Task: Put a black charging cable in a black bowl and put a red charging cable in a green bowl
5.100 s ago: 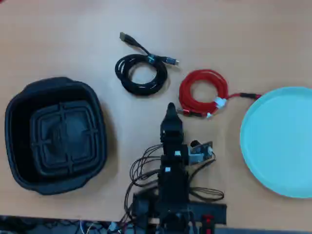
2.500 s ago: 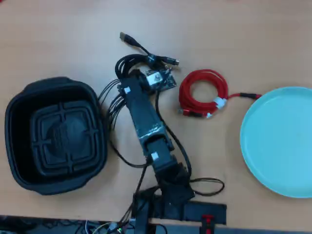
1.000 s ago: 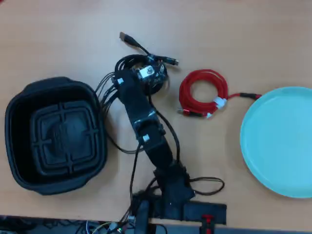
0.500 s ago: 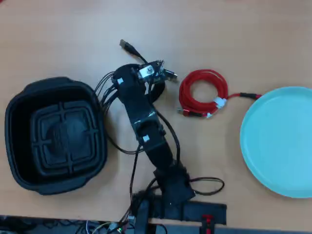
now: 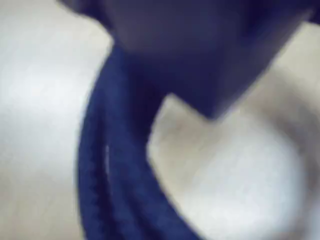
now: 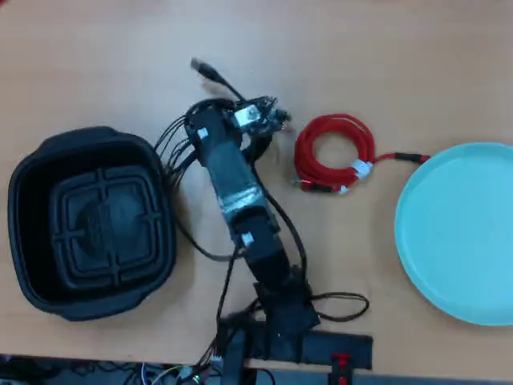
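Tabletop [image 6: 96, 48] of light wood fills the overhead view, and the arm [image 6: 240, 200] reaches across it from its base at the bottom edge up toward the middle. The gripper [image 6: 240, 120] is at the far end of the arm, over the place where the black charging cable [image 6: 210, 74] lies.

To the left of the gripper and nearer to the base stands the black bowl [image 6: 32, 200], a deep rounded-square tub with a ribbed square pattern on its floor. It holds nothing. Far to the right of the gripper, cut by the picture's edge, lies the green bowl [image 6: 457, 233], a pale turquoise shallow dish, and it is also bare.

Just to the right of the gripper lies the red charging cable [image 6: 333, 152], wound in a small coil with a white tie. One dark plug end of it stretches toward the green bowl and almost reaches its rim. This coil and the gripper are apart.

Most of the black charging cable is hidden under the gripper. Only one loose end with a metal-tipped plug comes out beyond the gripper to the upper left, and a second short end shows at its right side.

In the wrist view everything is very blurred. A dark block of the gripper fills the top, and a thick dark band, probably the black cable [image 5: 115, 190], curves down from it over the pale table.

I cannot tell if the jaws are apart, together, or clamped on the cable, because the overhead view hides them and the wrist view is too unclear.
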Tool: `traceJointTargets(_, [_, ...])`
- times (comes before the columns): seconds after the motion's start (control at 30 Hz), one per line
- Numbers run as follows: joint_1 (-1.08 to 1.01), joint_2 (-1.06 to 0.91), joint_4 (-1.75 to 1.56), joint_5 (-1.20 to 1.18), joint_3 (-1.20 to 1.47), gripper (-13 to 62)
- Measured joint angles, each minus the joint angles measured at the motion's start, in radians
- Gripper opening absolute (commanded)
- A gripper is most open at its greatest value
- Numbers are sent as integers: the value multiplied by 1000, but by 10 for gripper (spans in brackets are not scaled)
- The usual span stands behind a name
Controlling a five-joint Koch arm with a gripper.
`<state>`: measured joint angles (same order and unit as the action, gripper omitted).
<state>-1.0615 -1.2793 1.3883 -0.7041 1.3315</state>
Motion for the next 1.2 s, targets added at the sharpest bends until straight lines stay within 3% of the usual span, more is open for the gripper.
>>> traceJointTargets(0.43, [-20, -417, 43, 15, 2, -60])
traceJointTargets(0.63, [130, -580, 43, 69, 2, -60])
traceJointTargets(1.2, [574, -574, -48, 276, 3, -59])
